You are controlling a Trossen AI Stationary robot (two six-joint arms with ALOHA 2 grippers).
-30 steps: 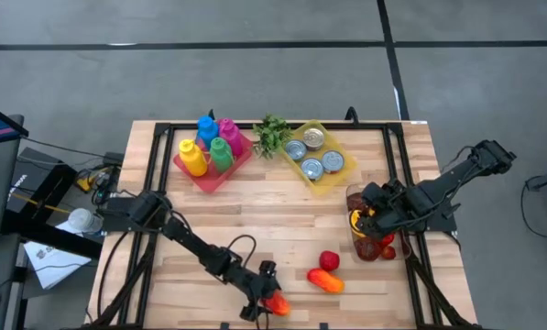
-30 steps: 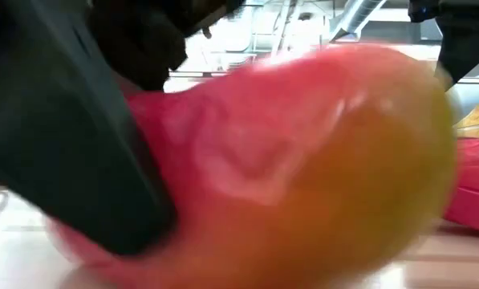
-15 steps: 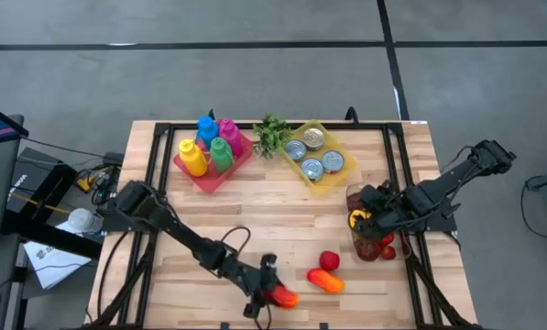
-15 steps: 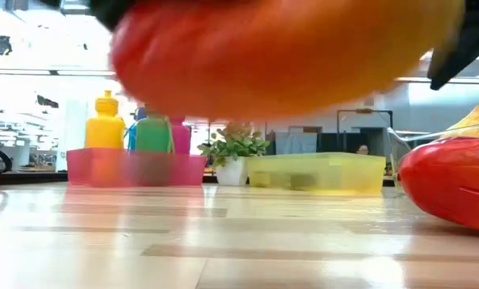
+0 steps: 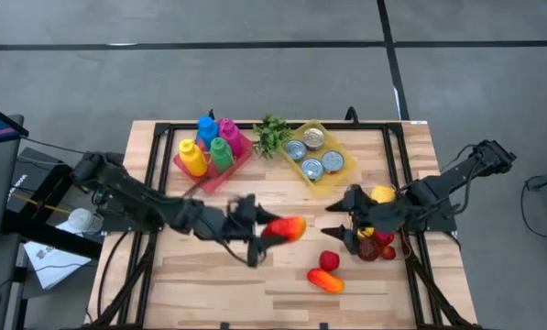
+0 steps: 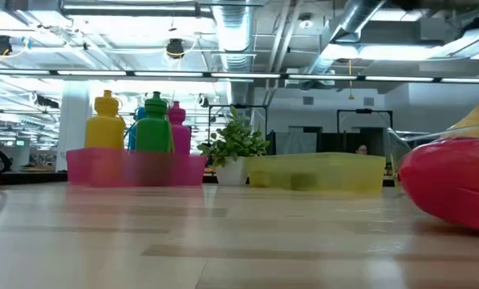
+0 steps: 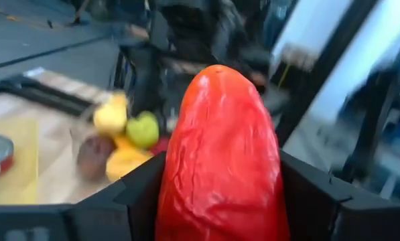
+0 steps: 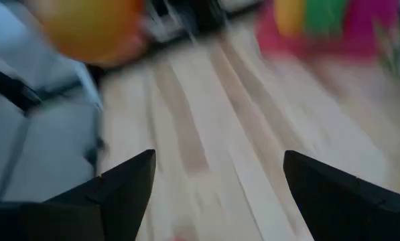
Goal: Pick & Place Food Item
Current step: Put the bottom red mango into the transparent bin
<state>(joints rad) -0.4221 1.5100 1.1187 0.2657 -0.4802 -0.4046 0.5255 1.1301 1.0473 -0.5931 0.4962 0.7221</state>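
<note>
Mango off table since 1 s ago, now mid-table | L gripper clamped on it | R gripper fingers apart, empty, by container | transport underway

Right pincer view motion-blurred throughout

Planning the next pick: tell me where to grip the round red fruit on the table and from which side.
Grip the round red fruit across its middle, coming straight down. It sits alone, but the orange-red fruit lies close on the near side, so set the fingers left and right.
</note>
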